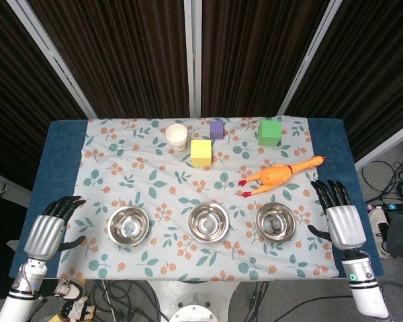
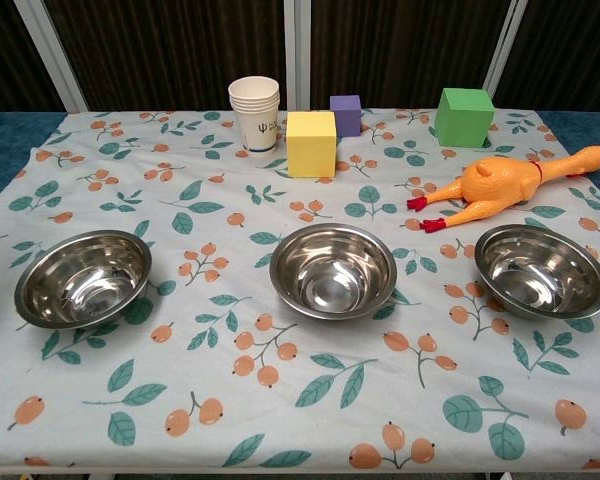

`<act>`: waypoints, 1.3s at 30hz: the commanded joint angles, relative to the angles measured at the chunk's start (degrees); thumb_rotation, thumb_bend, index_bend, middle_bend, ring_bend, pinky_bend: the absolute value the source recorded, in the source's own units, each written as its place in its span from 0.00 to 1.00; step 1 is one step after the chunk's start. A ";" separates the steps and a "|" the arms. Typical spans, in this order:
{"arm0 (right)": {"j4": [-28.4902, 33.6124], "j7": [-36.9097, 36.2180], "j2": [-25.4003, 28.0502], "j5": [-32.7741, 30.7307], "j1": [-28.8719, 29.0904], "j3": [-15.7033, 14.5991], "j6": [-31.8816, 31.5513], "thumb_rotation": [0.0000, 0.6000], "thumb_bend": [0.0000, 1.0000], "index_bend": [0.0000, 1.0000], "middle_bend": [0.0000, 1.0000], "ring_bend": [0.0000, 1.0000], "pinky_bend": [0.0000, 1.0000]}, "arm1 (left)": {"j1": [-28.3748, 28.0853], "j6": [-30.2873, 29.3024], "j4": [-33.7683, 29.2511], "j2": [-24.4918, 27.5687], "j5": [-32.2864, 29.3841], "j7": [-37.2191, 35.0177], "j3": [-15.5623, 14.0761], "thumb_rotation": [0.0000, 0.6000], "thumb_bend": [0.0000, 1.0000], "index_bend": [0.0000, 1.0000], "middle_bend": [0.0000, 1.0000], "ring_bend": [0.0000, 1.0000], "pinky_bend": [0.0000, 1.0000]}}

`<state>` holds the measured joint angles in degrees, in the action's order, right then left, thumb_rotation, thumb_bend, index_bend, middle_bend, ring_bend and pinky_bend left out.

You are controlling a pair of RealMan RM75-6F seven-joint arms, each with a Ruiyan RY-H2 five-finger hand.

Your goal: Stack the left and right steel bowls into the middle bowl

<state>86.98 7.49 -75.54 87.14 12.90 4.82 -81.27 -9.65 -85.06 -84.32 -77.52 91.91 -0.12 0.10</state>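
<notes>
**Observer:** Where do the bowls sit, and why haven't you gone in?

**Me:** Three steel bowls stand in a row along the near edge of the desk, each upright and apart from its neighbours: the left bowl (image 1: 128, 225), the middle bowl (image 1: 208, 222) and the right bowl (image 1: 276, 222). Nothing is stacked yet. My left hand (image 1: 52, 228) rests by the near left corner, fingers spread and holding nothing; my right hand (image 1: 339, 216) lies by the near right corner, also spread and empty. I judge that each is parked outside its own bowl so I can reach inward without crossing arms.

**Observer:** Anything in the way?

**Me:** The rubber chicken (image 1: 280, 176) lies just behind the right bowl, legs pointing toward the middle one. If I lift that bowl high and backward I might clip it. The yellow block (image 1: 201, 152), green block (image 1: 269, 132), purple block (image 1: 217, 129) and paper cups (image 1: 176, 136) stand toward the far edge, well clear.
</notes>
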 commanded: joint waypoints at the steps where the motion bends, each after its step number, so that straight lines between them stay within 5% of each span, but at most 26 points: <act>1: 0.01 0.09 -0.01 0.01 -0.01 -0.08 0.07 1.00 0.03 0.06 0.09 0.00 0.00 | 0.06 -0.05 0.07 -0.01 0.00 -0.08 -0.04 1.00 0.06 0.25 0.28 0.18 0.24; 11: 1.01 1.02 0.39 0.87 0.22 -0.37 0.12 1.00 0.03 0.07 0.13 0.05 0.02 | -0.03 -0.01 0.05 -0.04 -0.04 -0.32 0.09 1.00 0.06 0.25 0.28 0.18 0.24; 16: 1.99 4.06 0.69 1.76 0.15 -1.12 0.15 1.00 0.04 0.20 0.28 0.30 0.30 | -0.24 0.27 -0.51 0.41 0.24 0.22 -0.03 1.00 0.06 0.25 0.28 0.18 0.24; 19: 1.62 7.13 0.19 1.98 -0.10 -2.86 1.68 1.00 0.06 0.29 0.35 0.35 0.37 | -0.31 0.63 -0.56 0.50 0.17 0.02 -0.18 1.00 0.06 0.25 0.28 0.18 0.24; 25: 0.26 10.74 -1.91 1.72 -0.87 -5.32 3.74 1.00 0.09 0.34 0.40 0.35 0.37 | -0.25 1.12 1.11 -0.77 0.37 -0.48 -0.81 1.00 0.06 0.25 0.28 0.18 0.24; 39: -1.84 17.78 -6.44 1.38 2.20 -5.55 9.87 1.00 0.10 0.36 0.41 0.36 0.37 | -0.26 1.16 2.90 -0.75 0.31 -2.75 -0.94 1.00 0.06 0.25 0.28 0.18 0.24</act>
<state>85.32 24.00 -81.28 88.98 14.47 -0.92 -72.33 -9.93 -83.92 -81.51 -78.23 92.27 -2.76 -0.83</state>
